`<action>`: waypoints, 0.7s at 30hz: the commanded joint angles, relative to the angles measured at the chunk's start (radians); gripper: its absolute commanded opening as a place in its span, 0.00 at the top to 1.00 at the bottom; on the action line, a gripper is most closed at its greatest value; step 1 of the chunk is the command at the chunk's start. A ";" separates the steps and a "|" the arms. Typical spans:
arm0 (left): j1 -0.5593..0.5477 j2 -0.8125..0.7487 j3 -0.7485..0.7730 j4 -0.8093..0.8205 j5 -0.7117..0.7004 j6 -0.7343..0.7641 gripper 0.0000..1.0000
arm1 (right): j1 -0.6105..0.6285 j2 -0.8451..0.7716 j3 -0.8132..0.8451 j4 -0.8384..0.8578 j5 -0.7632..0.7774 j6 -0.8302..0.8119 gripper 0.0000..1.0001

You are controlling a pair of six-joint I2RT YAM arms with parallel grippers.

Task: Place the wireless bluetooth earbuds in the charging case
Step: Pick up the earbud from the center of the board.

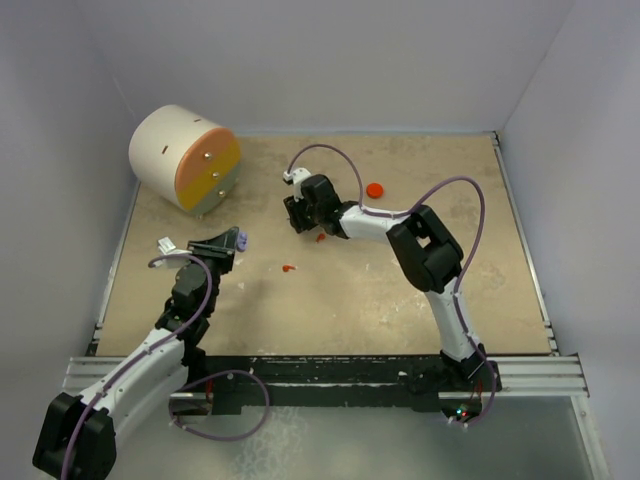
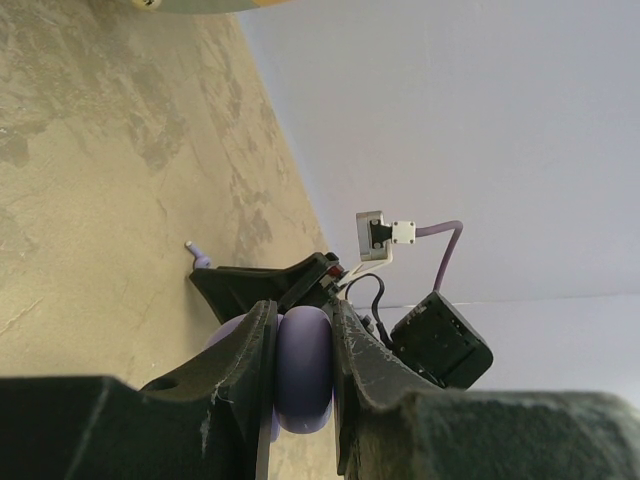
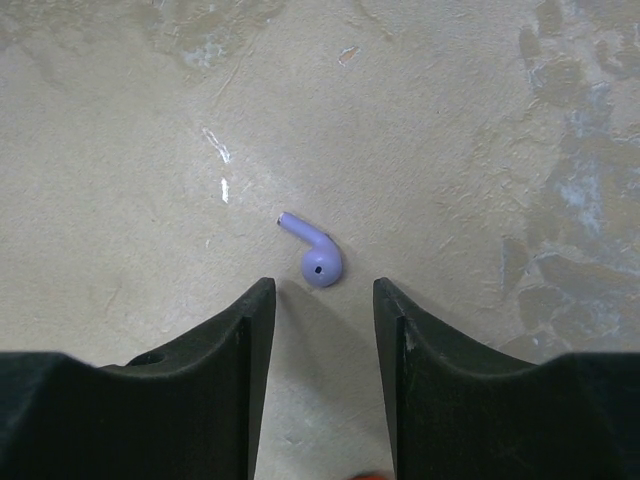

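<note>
Left gripper (image 2: 302, 312) clenched on lavender case (image 2: 303, 372); right gripper (image 3: 323, 287) spread apart, empty, lavender earbud (image 3: 320, 265) just beyond tips

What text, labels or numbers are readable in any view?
None readable in any view.
The drum shows only plain coloured bands, no print.
The lavender case and lavender earbud carry no visible markings.

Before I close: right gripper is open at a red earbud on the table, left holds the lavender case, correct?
No: the right wrist view shows that earbud is lavender, not red. The right gripper is open at it; the left gripper holds the lavender case.
</note>
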 commanded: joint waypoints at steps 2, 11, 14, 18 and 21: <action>0.005 -0.009 0.003 0.042 -0.002 -0.021 1.00 | 0.005 0.008 0.042 0.018 -0.004 -0.005 0.54; 0.004 -0.010 0.001 0.040 -0.003 -0.021 1.00 | 0.004 0.036 0.056 0.018 0.002 -0.012 0.56; 0.004 -0.013 0.000 0.038 -0.004 -0.022 1.00 | 0.004 0.043 0.061 0.015 0.008 -0.013 0.58; 0.004 -0.012 -0.001 0.038 -0.007 -0.022 1.00 | 0.004 0.045 0.054 0.014 0.015 -0.013 0.61; 0.004 -0.008 0.001 0.041 -0.007 -0.021 1.00 | 0.004 0.048 0.053 0.011 0.019 -0.014 0.64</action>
